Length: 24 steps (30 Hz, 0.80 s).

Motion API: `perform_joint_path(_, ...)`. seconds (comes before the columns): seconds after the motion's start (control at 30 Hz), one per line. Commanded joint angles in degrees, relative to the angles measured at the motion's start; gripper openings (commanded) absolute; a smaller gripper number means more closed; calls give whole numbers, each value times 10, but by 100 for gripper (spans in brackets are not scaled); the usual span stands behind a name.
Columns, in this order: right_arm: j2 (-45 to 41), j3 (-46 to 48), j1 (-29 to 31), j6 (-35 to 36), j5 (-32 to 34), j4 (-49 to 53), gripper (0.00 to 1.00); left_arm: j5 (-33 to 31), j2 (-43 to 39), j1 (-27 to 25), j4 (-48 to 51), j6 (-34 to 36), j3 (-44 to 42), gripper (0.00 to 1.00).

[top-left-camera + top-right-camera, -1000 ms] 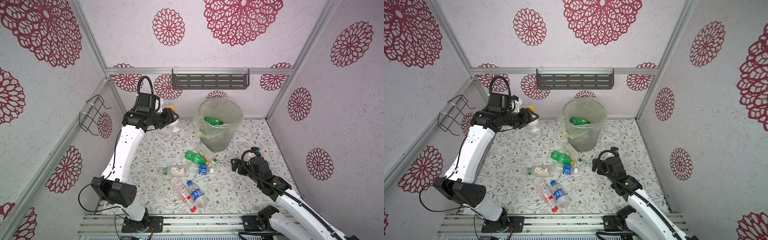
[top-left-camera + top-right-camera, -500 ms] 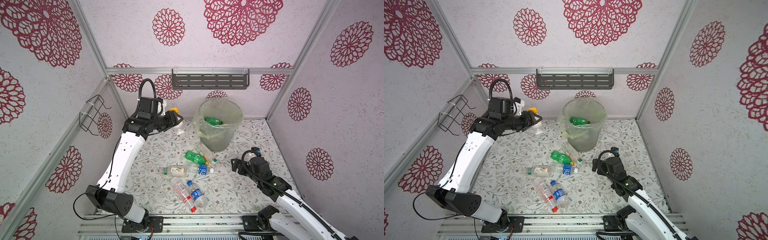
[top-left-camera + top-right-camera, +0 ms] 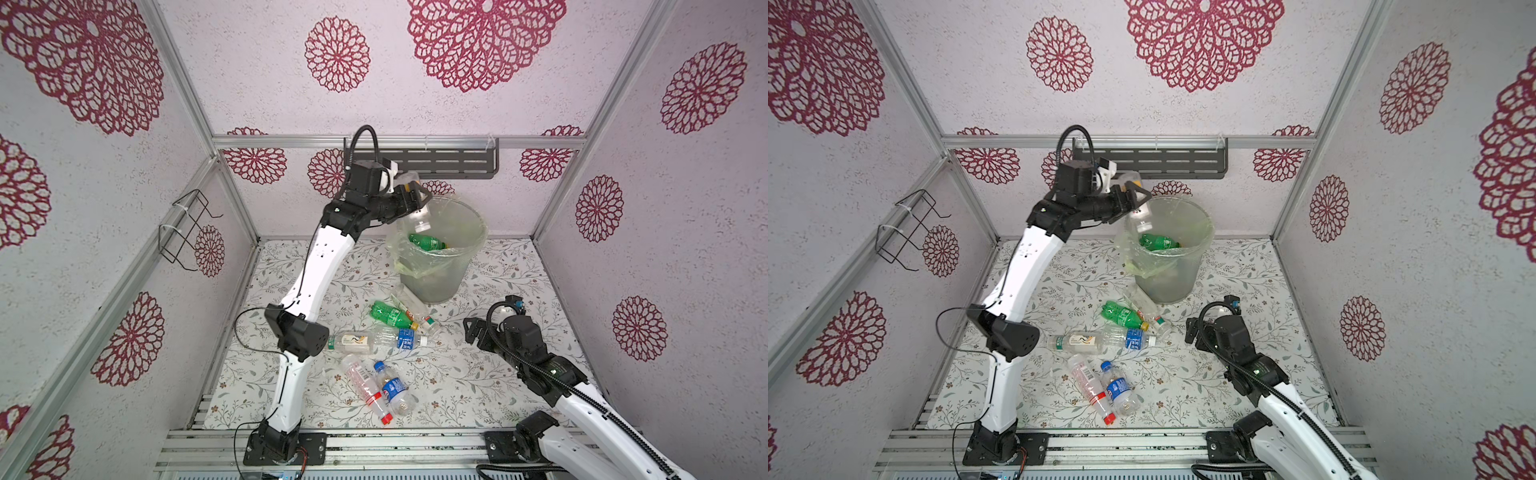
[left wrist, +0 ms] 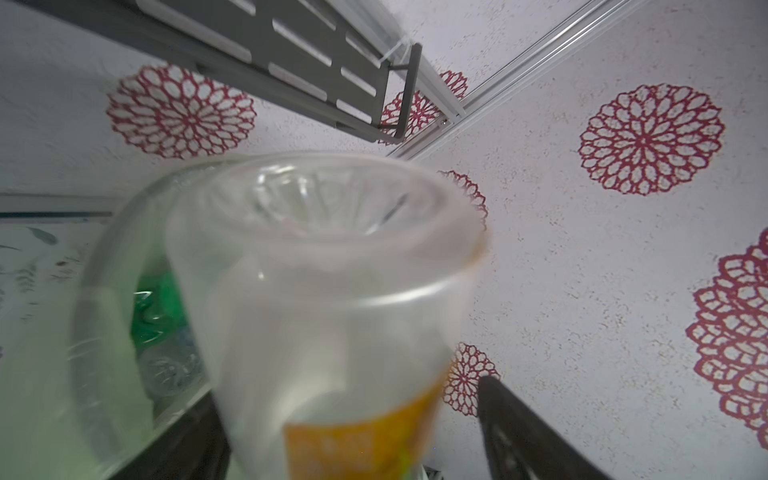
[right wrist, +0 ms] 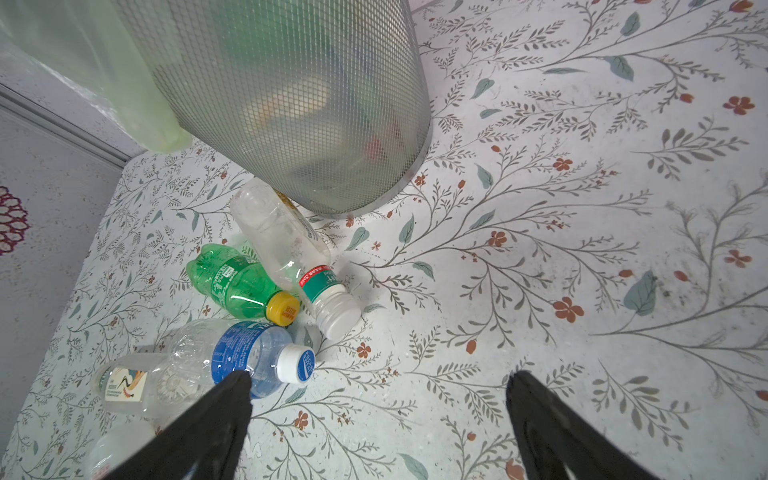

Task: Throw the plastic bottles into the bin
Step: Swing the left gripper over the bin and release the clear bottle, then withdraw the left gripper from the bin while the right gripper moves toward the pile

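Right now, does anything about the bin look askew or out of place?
On the wire-mesh bin, the yellowish-green liner bag droops bunched over the rim on the left arm's side, hanging outside the mesh. A clear bottle lies on the floor right beside its foot.

Twin robot arms — left arm [image 3: 320, 266] based at seven o'clock, right arm [image 3: 602, 424] at five — wear glossy white shells, black joint housings and ribbed black hoses; the right gripper [image 5: 378, 378] ends in tapering black fingers.

walls [image 3: 415, 112]: pale, red floral medallions | floor [image 3: 457, 399]: leafy vine print | back: dark slotted shelf [image 3: 457, 165] | left: wire rack [image 3: 187, 228]
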<state>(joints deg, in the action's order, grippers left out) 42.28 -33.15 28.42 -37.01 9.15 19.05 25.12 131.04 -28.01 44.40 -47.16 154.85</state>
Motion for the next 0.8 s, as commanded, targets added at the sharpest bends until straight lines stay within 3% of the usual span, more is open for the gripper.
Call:
perform_joint_path(0.0, -12, -6, -2, -15, 1, 6, 99, 15, -17, -1, -32, -35, 24, 97)
perform_joint_path(0.17, -27, -1, -1, -15, 16, 20, 99, -5, -178, -8, -108, -31, -135, 97)
perform_joint_path(0.27, -23, 2, -2, -16, 15, 12, 99, -41, -268, -5, -89, 3, -196, 97)
perform_joint_path(0.77, 25, 0, -2, -25, -16, -16, 99, -80, -425, 78, -30, 84, -436, 97)
